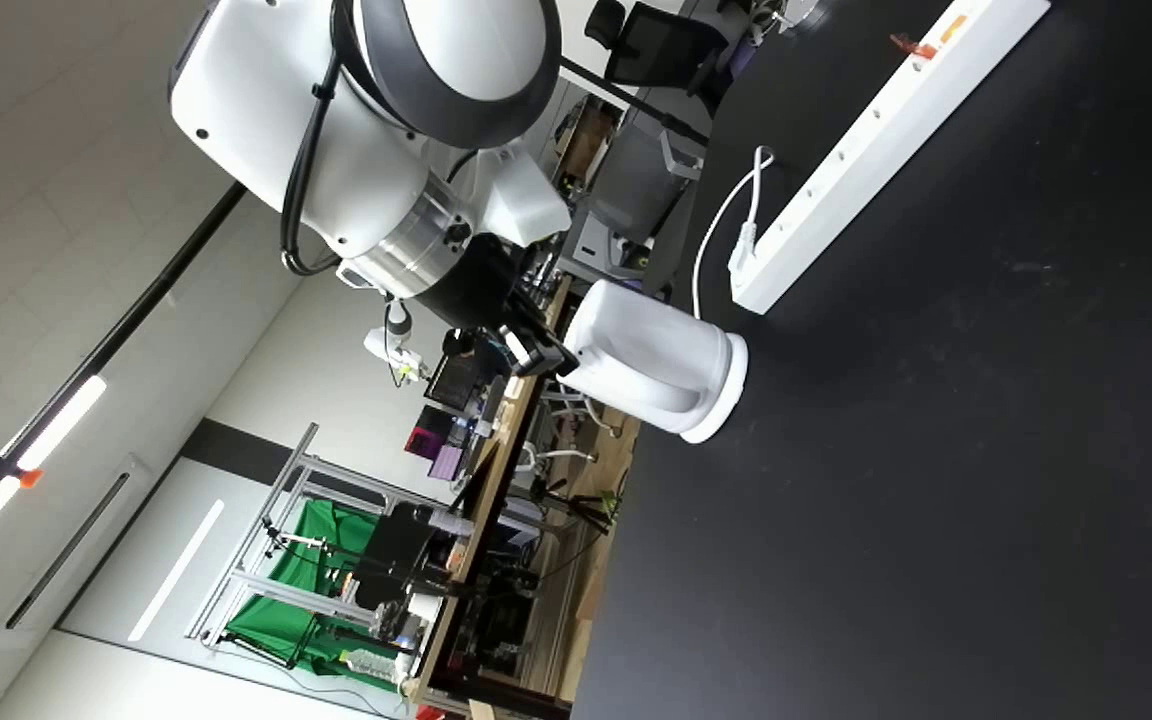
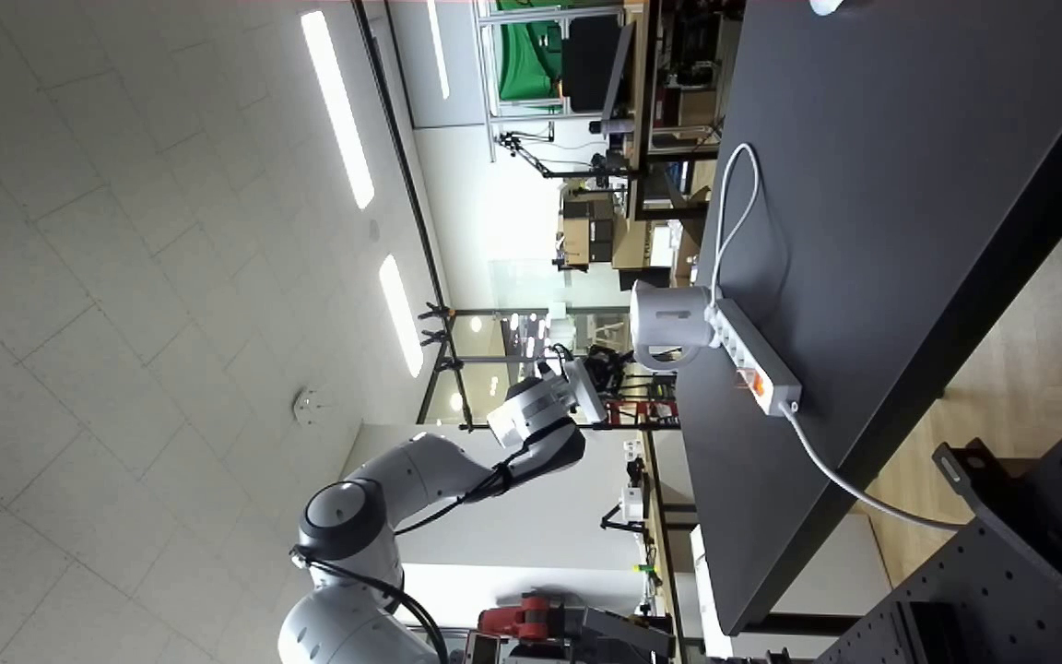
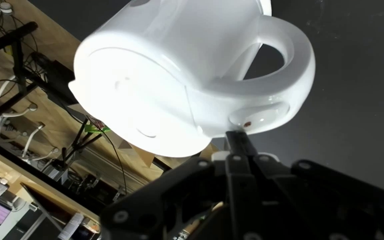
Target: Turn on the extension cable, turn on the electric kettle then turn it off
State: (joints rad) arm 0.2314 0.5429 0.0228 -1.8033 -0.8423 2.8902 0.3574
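The white electric kettle [image 1: 626, 335] stands on its base on the dark table; it also shows in an exterior view [image 2: 669, 318]. In the wrist view the kettle [image 3: 192, 50] shows its lid, handle and a thumb switch [image 3: 262, 116] with a small red mark. My gripper [image 3: 240, 136] is shut with nothing between its fingers. Its tips are at the lower edge of that switch, touching or very close. In an exterior view the gripper [image 1: 561, 365] is at the kettle's handle top. The white extension cable [image 1: 866, 160] lies beside the kettle; its orange switch [image 2: 752, 381] is at the far end from the kettle.
A white plug [image 1: 746, 245] sits in the extension cable's end socket. A white cord loop [image 2: 752, 184] lies on the table [image 2: 881, 184]. The extension cable's cord [image 2: 863, 493] runs over the table edge. A black metal frame [image 2: 1001, 563] stands beside the table.
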